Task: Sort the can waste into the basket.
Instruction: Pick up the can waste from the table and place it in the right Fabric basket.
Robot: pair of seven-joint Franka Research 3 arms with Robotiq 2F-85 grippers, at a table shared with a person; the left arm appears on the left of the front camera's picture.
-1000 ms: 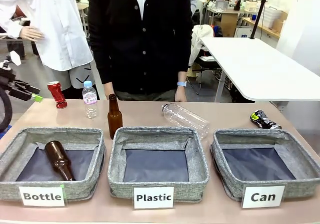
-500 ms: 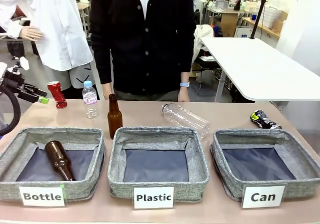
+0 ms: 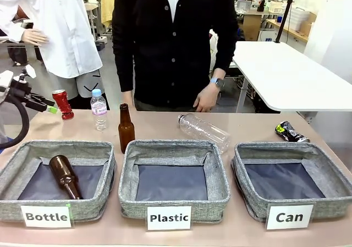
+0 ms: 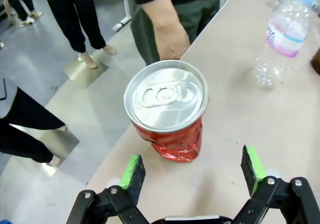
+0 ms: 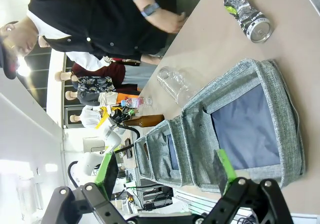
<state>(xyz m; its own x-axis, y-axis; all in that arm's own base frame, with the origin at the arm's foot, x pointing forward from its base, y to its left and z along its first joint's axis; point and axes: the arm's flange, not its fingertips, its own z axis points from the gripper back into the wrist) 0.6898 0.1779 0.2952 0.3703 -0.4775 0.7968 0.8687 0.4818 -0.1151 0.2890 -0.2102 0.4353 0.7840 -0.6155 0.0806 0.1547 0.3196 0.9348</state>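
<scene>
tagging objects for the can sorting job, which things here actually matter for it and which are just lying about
Part of the job:
red crushed can, dark crushed can, basket labelled Can.

Just lying about:
standing brown bottle, lying brown bottle in the Bottle basket, upright plastic bottle, plastic bottle on its side, Plastic basket.

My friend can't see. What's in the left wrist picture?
The open left pincer hovers just short of a crushed red can standing upright on the table. A clear plastic bottle stands farther off, and a person's hand is behind the can.
</scene>
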